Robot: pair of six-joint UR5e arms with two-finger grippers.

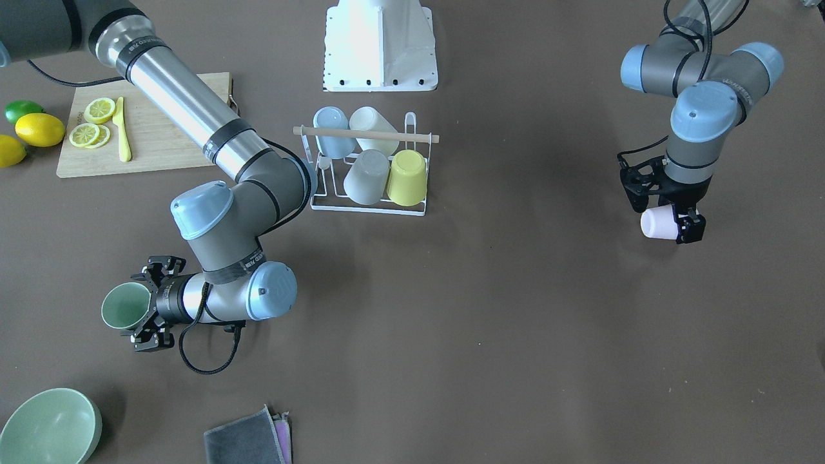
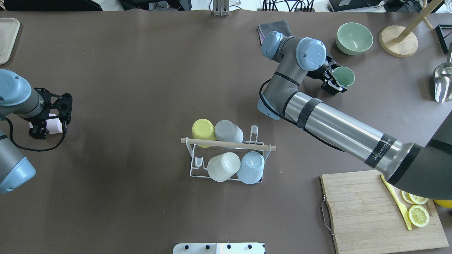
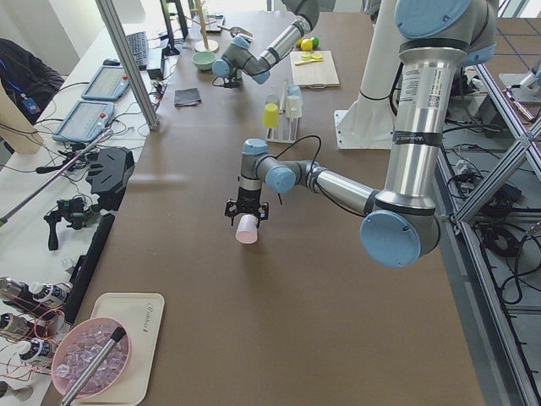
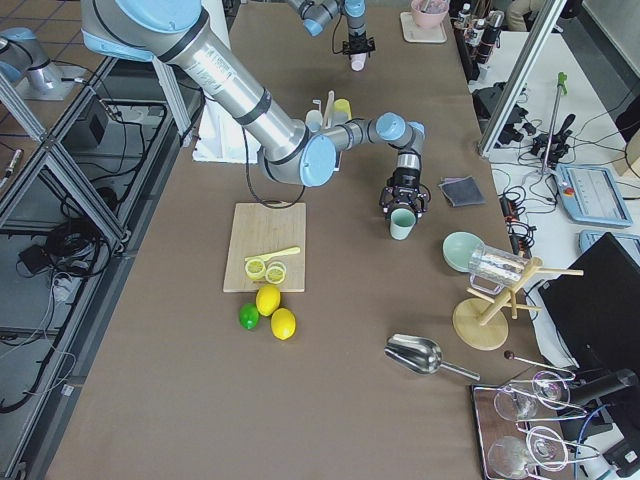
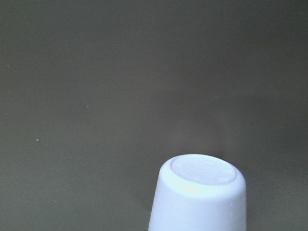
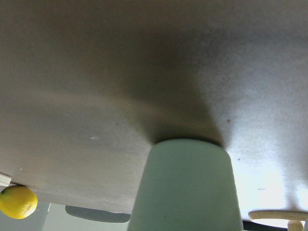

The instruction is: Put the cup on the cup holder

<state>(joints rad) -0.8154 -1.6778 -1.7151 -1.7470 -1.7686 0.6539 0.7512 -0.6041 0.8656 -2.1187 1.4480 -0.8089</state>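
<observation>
The white wire cup holder (image 1: 367,207) with a wooden rod handle (image 2: 227,144) stands mid-table. It carries a blue, a white, a grey and a yellow cup upside down. My left gripper (image 1: 673,222) is open around a pale pink cup (image 1: 656,222) on its side on the table; the cup's base shows in the left wrist view (image 5: 199,190). My right gripper (image 1: 147,306) is open around a green cup (image 1: 126,306), whose base is at the table in the right wrist view (image 6: 187,187). The green cup also shows in the overhead view (image 2: 343,76).
A green bowl (image 1: 51,428) and a folded grey cloth (image 1: 248,441) lie near the right gripper. A cutting board (image 1: 161,142) bears lemon slices and a yellow knife, with lemons (image 1: 38,129) beside it. A wooden stand (image 2: 399,40) and a metal scoop (image 2: 443,81) are at the far right.
</observation>
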